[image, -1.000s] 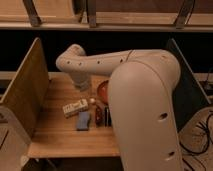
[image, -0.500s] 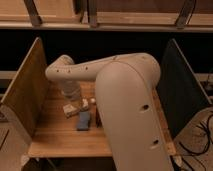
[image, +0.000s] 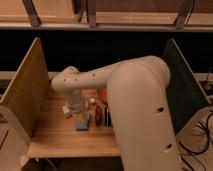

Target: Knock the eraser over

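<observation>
The eraser (image: 98, 115) is a narrow dark red-brown block standing upright on the wooden table (image: 60, 140), just right of the flat blue pad (image: 83, 121). My white arm reaches in from the lower right and bends down at the left. My gripper (image: 81, 111) hangs at its end, low over the table between the cream-white box (image: 66, 109) and the blue pad, a little left of the eraser. The arm partly hides the box.
A second dark upright object (image: 107, 116) stands right beside the eraser. A small white item (image: 92, 102) and an orange-red thing (image: 102, 95) lie behind them. A wooden side wall (image: 25, 95) bounds the left, a dark panel (image: 182, 90) the right.
The arm's wrist has come down over the box and blue pad. The eraser still stands.
</observation>
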### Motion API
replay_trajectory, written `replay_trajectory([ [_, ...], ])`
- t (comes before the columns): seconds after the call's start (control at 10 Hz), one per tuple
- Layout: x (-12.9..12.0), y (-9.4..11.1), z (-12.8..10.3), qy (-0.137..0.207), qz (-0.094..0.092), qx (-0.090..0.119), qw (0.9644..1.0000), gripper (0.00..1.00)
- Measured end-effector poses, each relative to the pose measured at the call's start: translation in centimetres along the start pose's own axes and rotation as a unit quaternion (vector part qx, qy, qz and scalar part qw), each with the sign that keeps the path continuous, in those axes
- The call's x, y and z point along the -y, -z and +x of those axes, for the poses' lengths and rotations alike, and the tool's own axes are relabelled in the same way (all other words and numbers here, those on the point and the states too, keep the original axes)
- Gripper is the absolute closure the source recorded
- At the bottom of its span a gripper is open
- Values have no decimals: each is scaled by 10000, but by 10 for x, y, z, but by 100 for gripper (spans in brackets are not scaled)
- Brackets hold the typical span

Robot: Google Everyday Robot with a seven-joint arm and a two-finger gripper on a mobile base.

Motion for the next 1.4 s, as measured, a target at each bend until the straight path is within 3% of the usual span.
replay_trajectory([
  [0.2, -5, -12, 29, -254, -156, -269, 9992, 100],
  [0.4, 8, -20, 56, -556, -238, -596, 9964, 100],
  [0.8, 32, -23, 74, -876, -316, -942, 9912, 100],
  [1.2, 64, -9, 94, -1142, -131, -1280, 9851, 100],
  [1.4, 86, 3, 104, -1205, 182, -1422, 9823, 100],
])
